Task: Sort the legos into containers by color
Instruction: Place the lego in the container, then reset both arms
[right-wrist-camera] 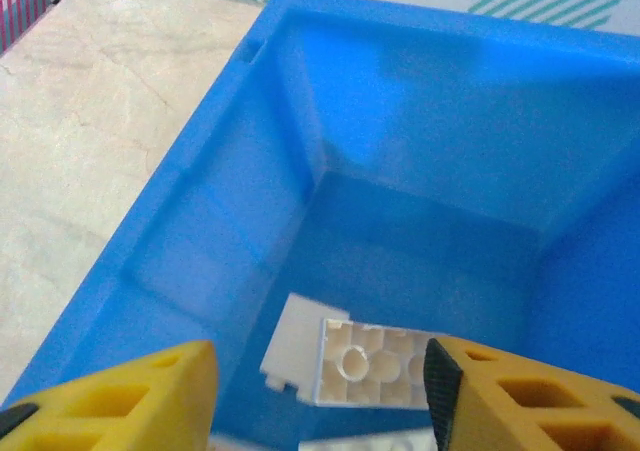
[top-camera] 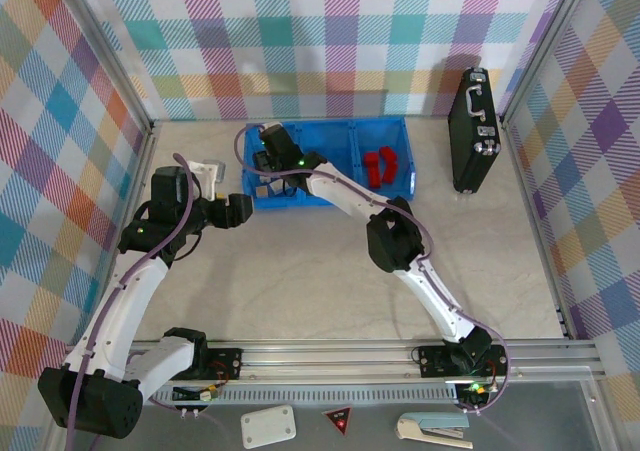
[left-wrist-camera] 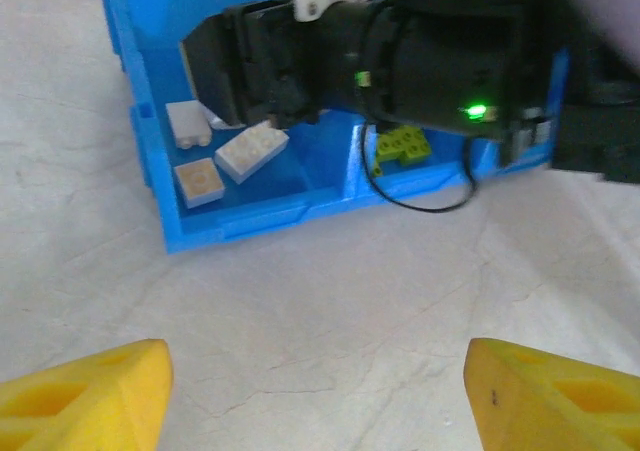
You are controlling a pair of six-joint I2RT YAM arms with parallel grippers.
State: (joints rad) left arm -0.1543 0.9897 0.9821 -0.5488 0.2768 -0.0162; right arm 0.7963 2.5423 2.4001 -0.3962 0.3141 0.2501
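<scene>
Blue bin (top-camera: 410,161) sits upper centre of the top view. The right gripper (right-wrist-camera: 315,371) hangs over its left compartment, jaws apart, with beige legos (left-wrist-camera: 250,151) lying loose below. A green lego (left-wrist-camera: 403,145) lies in the middle compartment and red legos (top-camera: 380,166) in the right one. The left gripper (left-wrist-camera: 318,371), spread wide and empty, hovers over the table (left-wrist-camera: 300,291).

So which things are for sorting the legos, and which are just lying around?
For the job:
blue bin
red legos
beige legos
green lego
left hand, open
right hand, open over the beige legos

Just lying about:
black case
white plate
red triangle
stapler-like tool
</scene>
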